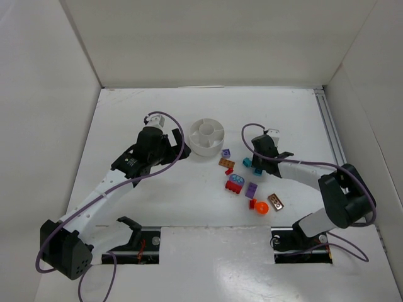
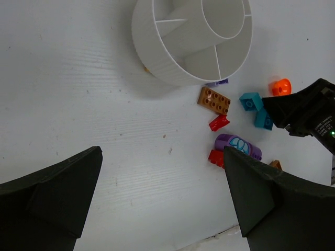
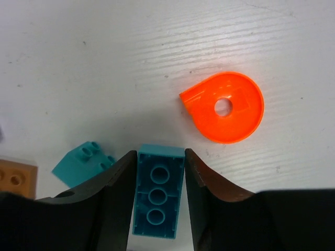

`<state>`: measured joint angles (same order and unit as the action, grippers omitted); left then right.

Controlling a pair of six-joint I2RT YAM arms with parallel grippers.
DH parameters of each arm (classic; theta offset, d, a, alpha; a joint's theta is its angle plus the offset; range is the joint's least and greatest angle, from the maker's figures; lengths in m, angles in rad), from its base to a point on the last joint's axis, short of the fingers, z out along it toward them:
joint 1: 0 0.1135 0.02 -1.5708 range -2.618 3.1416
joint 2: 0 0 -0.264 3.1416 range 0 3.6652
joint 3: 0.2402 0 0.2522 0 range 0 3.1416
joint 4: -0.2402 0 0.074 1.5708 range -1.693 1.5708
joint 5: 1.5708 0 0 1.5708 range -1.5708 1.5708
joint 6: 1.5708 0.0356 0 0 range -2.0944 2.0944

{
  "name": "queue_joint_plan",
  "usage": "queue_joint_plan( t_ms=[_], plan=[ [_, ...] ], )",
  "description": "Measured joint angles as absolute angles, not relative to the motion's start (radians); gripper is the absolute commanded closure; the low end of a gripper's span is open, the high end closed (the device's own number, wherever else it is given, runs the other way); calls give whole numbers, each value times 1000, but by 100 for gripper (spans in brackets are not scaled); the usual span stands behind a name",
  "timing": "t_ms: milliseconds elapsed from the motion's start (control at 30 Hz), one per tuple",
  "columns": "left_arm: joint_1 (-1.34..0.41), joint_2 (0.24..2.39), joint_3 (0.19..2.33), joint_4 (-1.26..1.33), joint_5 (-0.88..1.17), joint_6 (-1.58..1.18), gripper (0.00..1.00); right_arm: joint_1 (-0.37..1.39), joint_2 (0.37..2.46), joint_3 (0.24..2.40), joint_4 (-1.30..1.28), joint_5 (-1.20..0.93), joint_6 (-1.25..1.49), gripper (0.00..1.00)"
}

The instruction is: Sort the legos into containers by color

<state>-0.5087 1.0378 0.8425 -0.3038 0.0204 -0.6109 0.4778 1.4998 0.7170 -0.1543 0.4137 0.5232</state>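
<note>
The right tool stood low over the white desk, its two fingers pressed against the long sides of a teal brick. The brick sat squarely between them, hollow underside towards the wrist camera and one short end poking out past the fingertips. Whether it rested on the desk or was raised off it could not be told.

Just to one side of that tool lay a second teal brick, studs facing sideways. On the other side, a little ahead of the fingertips, lay an orange rounded piece with a hole through it. Neither touched the tool.

The other legos were scattered nearby on the desk: a brown plate, a small red piece and a purple rounded piece.

The white dish stood apart from the held brick, between the two arms and farther from their bases. The left tool hung above bare desk with its fingers spread wide and nothing between them. The dish lay just ahead of it, and the legos lay off to one side.
</note>
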Motion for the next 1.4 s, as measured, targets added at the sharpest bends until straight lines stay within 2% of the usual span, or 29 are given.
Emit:
queue_joint_plan(
  t_ms=[33, 133, 300, 333, 567, 700, 933, 1200, 1400],
  plan=[
    [-509, 1038, 842, -304, 20, -611, 0, 483, 1488, 715, -157, 416, 522, 64],
    [-509, 1038, 842, -304, 18, -611, 0, 499, 1443, 705, -167, 429, 518, 67],
    [-509, 1037, 842, -305, 17, -612, 0, 522, 1378, 704, -203, 464, 471, 87],
    [-509, 1037, 842, -305, 17, -613, 0, 529, 1365, 705, -208, 469, 460, 89],
    [-509, 1027, 842, -305, 17, -618, 0, 552, 1280, 712, -155, 470, 270, 90],
    [-509, 1015, 842, -304, 17, -619, 0, 571, 1298, 770, 32, 360, 6, 89],
    [-509, 1010, 834, -303, 13, -619, 0, 592, 1496, 911, 517, 45, -305, 87],
    [-509, 1010, 830, -303, 9, -627, 0, 591, 1751, 937, 905, -201, -325, 86],
    [-509, 1010, 830, -303, 7, -627, 0, 587, 1805, 920, 1111, -289, -273, 85]
  ],
)
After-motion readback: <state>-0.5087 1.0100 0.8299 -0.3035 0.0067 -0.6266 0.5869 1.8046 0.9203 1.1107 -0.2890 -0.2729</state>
